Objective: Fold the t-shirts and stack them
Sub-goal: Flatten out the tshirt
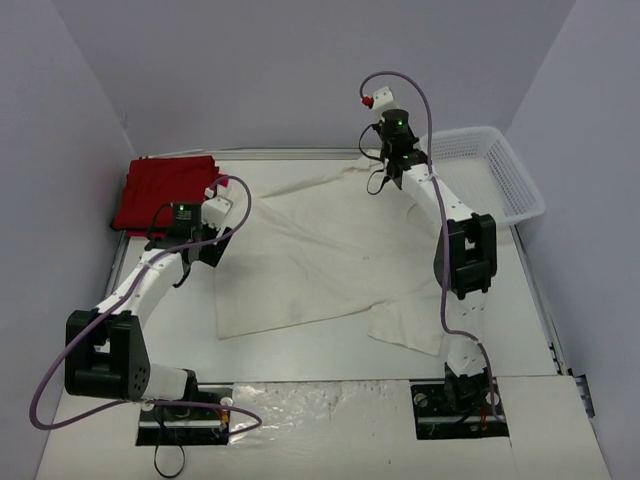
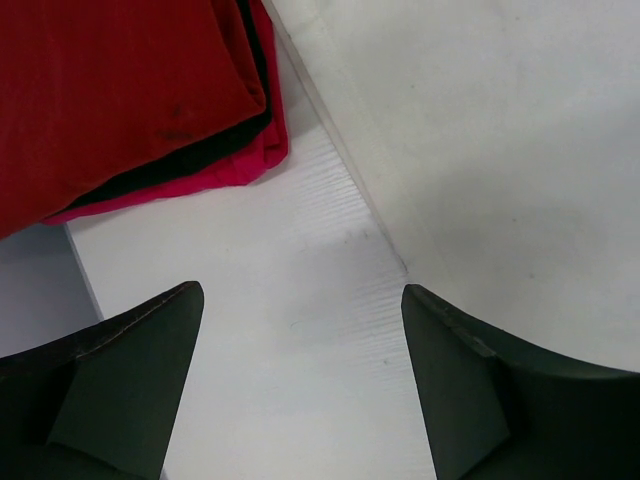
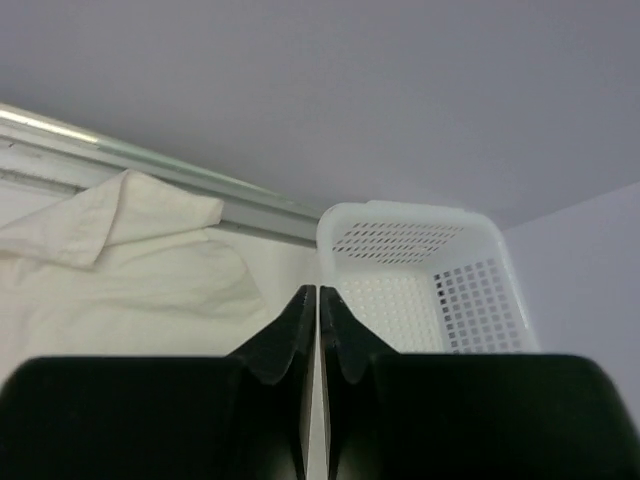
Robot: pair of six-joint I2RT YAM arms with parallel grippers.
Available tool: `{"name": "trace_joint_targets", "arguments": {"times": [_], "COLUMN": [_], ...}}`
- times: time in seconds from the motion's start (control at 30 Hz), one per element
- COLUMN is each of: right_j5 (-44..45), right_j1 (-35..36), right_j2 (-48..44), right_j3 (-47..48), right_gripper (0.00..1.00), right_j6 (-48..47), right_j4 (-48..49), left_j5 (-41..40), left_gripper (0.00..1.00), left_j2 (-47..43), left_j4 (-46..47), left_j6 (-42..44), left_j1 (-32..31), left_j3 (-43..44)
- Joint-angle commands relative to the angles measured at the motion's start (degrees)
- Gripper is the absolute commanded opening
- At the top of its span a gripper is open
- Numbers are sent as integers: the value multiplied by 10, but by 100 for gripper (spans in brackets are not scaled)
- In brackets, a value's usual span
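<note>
Cream-white cloth of the large t-shirt (image 1: 300, 265) was seen spread and rumpled across the centre of the top view. It lay on the table (image 1: 180, 325), with one edge reaching the far rail and a sleeve at lower right beside the right arm. Red t-shirts (image 1: 165, 193) were stacked as a flat bundle at the upper left corner of the table, just beside the cream one. The left gripper (image 2: 302, 295) was held over bare table near that bundle, its fingers spread wide and grasping nothing. The right gripper (image 3: 318, 292) was raised over the cream shirt's far edge, at upper centre of the top view, its fingers pressed tightly together. A white mesh basket (image 1: 495, 175) stood at upper right.
</note>
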Motion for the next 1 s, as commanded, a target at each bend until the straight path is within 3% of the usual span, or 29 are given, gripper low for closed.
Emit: {"name": "trace_joint_targets", "arguments": {"times": [0.0, 0.3, 0.67, 0.97], "right_j5": [-65, -166, -196, -200], "right_j1": [-4, -17, -19, -21], "right_j2": [-27, 32, 150, 182], "right_j3": [-33, 37, 134, 124], "right_gripper": [0, 0, 0, 0], "right_j6": [48, 91, 105, 99], "right_j4": [-112, -239, -265, -267], "left_j5": [26, 20, -4, -10], "left_gripper": [79, 79, 80, 80], "left_j2": [-2, 25, 30, 48], "left_j4": [-10, -7, 5, 7], "left_j6": [-11, -13, -8, -5], "left_j1": [1, -11, -14, -18], "left_j3": [18, 39, 26, 25]}}
